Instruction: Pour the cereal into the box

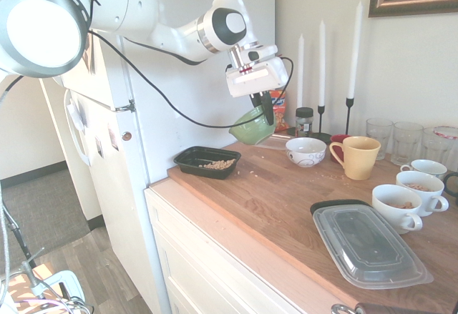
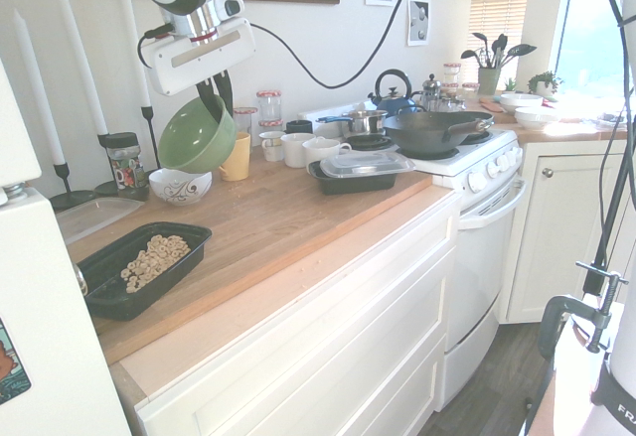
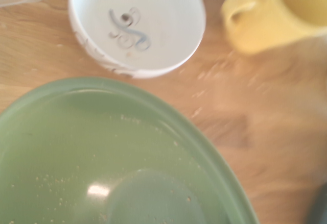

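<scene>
Kitchen worktop [image 2: 298, 218] of pale wood carries the box [image 2: 184, 247] at its end beside the white fridge [image 1: 143, 114], the cereal [image 2: 151, 260] heaped inside it. Above the back edge hangs the gripper [image 2: 214, 93], fingers pinched on the rim of a tilted green bowl [image 2: 194, 138], only crumbs inside it. A white patterned bowl [image 2: 179, 187] and yellow mug [image 2: 237, 156] stand just beyond.

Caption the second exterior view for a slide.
Gripper holds the emptied green bowl above the counter; cereal lies in the black box.
</scene>
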Controlling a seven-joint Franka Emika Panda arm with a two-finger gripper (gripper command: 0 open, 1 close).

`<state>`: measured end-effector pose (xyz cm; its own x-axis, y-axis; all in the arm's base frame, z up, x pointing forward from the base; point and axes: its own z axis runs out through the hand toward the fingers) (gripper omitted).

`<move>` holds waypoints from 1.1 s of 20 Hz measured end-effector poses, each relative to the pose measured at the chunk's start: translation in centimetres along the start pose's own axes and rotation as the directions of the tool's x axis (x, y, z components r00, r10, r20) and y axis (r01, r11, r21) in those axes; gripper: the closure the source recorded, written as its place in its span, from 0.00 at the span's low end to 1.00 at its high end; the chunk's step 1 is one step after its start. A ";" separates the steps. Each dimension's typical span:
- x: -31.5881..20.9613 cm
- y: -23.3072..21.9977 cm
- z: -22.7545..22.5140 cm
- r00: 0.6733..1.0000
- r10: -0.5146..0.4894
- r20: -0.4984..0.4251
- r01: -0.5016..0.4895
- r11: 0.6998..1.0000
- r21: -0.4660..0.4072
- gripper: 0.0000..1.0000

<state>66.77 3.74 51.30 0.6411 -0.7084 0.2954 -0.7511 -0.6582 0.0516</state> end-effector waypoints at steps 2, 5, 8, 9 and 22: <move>2.3 2.0 0.9 0.993 0.056 0.100 -0.061 0.997 0.053 1.00; 5.1 4.3 2.8 0.970 0.105 0.219 -0.135 0.983 0.127 1.00; 6.5 5.5 5.9 0.956 0.131 0.264 -0.172 0.976 0.136 1.00; 6.7 5.7 7.2 0.952 0.140 0.271 -0.181 0.974 0.135 1.00; 6.8 5.9 17.9 0.934 0.201 0.297 -0.255 0.954 0.157 1.00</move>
<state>69.49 -9.51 36.48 0.4943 -0.8693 0.0033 -0.8555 -0.4871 -0.1755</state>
